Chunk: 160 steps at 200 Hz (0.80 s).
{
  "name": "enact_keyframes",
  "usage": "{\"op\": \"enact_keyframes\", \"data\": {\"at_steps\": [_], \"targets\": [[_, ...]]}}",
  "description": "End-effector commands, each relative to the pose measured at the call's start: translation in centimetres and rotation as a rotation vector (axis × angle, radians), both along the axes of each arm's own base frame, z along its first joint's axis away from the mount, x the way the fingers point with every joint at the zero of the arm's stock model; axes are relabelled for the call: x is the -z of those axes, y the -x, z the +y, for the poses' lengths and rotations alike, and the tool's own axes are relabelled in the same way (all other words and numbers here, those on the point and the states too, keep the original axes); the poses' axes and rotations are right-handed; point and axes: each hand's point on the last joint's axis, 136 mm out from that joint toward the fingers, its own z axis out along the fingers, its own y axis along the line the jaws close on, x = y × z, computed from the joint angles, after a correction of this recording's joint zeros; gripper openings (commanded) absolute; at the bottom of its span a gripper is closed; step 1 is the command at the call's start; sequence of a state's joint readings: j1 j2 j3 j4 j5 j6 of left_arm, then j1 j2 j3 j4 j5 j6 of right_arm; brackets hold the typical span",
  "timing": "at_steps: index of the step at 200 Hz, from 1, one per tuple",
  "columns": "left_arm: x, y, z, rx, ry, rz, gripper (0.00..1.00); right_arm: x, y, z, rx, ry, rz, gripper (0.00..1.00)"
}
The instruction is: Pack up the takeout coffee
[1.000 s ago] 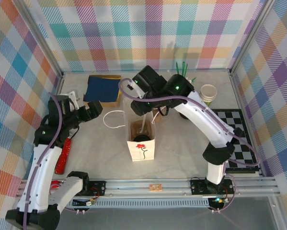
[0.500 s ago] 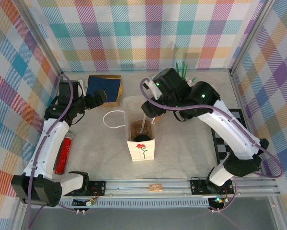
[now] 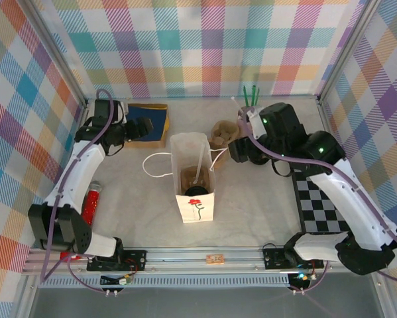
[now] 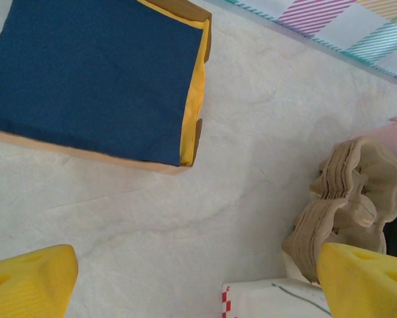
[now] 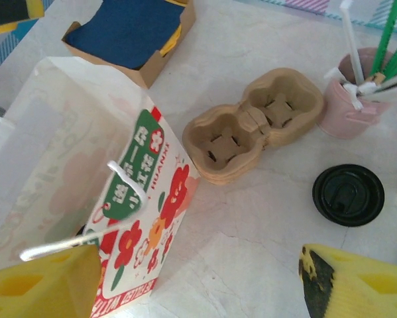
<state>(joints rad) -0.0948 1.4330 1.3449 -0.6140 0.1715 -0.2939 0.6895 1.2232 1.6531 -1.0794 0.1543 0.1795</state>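
Left arm (image 3: 75,175) — risen from base at lower left, stretched along left side, elbow bent, forearm turned to the right. Left gripper (image 3: 145,127) pointed rightward, slanted downward and well above the table, jaws spread wide, nothing between them. In left wrist view, yellow left fingertips (image 4: 29,281) set at opposite lower corners.

Right arm (image 3: 347,195) — risen from base at lower right, upper link slanted up and leftward, wrist folded over and down. Right gripper (image 3: 240,150) aimed leftward and downward, jaws parted wide, nothing gripped. In right wrist view, yellow right fingertips (image 5: 42,285) at both lower corners, well apart.
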Motion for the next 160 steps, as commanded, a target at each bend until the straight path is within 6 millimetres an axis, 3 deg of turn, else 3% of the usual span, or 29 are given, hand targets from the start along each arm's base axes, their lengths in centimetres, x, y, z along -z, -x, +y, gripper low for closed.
{"op": "enact_keyframes", "data": {"at_steps": [1,50,90,106,160], "targets": [[-1.3,-2.0,-0.1,0.013,0.002,-0.038,0.92,-0.1,0.0,-0.5,0.025,-0.070,-0.004,0.79],[-0.3,-5.3,-2.3,0.083,-0.049,0.012,0.88,2.3,0.2,-2.7,0.093,-0.105,0.035,0.78],[3.1,-8.0,-3.8,0.134,-0.163,0.108,0.83,3.6,0.3,-4.1,0.134,-0.093,0.055,0.78],[4.2,-9.0,-4.0,0.142,-0.201,0.136,0.76,3.7,0.3,-4.6,0.150,-0.096,0.051,0.80],[7.3,-11.8,-4.4,0.156,-0.281,0.198,0.69,5.8,0.7,-5.7,0.190,-0.081,0.090,0.95]]}}
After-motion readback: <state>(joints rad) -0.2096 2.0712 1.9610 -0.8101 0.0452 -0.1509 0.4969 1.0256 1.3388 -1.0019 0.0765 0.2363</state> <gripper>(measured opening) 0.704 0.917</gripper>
